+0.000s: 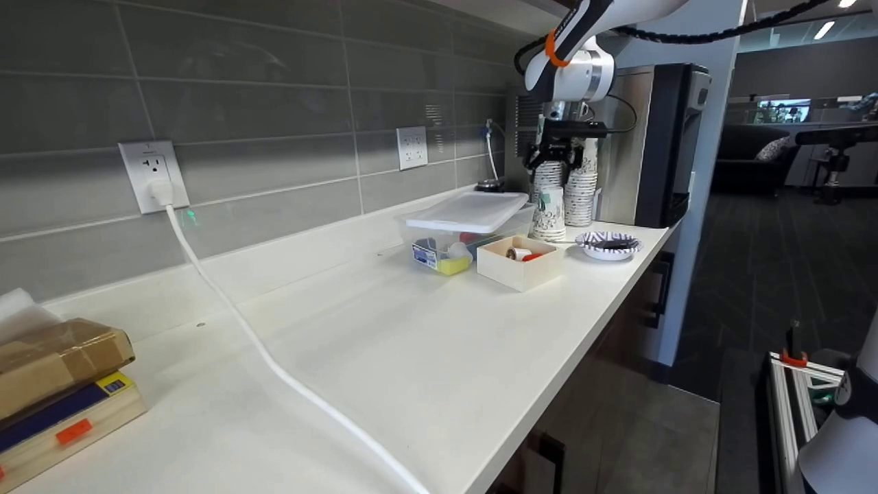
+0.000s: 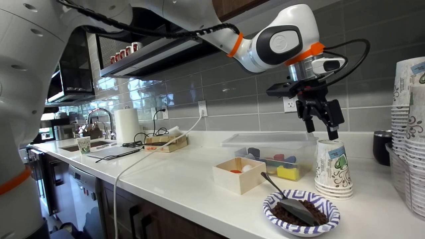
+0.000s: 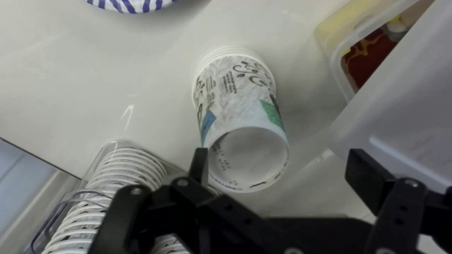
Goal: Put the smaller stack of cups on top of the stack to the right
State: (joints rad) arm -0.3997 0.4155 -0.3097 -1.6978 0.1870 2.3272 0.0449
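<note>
The smaller stack of cups (image 2: pixel 333 162) stands upside down on the counter, a few nested patterned white cups. It shows also in an exterior view (image 1: pixel 550 214) and in the wrist view (image 3: pixel 236 95). My gripper (image 2: pixel 321 131) is open and empty just above its top. In the wrist view the gripper (image 3: pixel 279 160) has its left finger by the top cup's edge and its right finger well apart. The stack to the right (image 2: pixel 417 146) is a tall upside-down column, nearer the counter edge, also in the wrist view (image 3: pixel 120 169). Another tall column (image 2: pixel 400 113) stands beside it.
A clear tray (image 2: pixel 396 174) surrounds the tall columns' lower part. A lidded clear bin (image 2: pixel 265 137) and a wooden box (image 2: pixel 229 181) stand beside the short stack. A patterned bowl (image 2: pixel 333 212) holds dark beans and a scoop. A black tumbler (image 2: pixel 382 147) stands by the wall.
</note>
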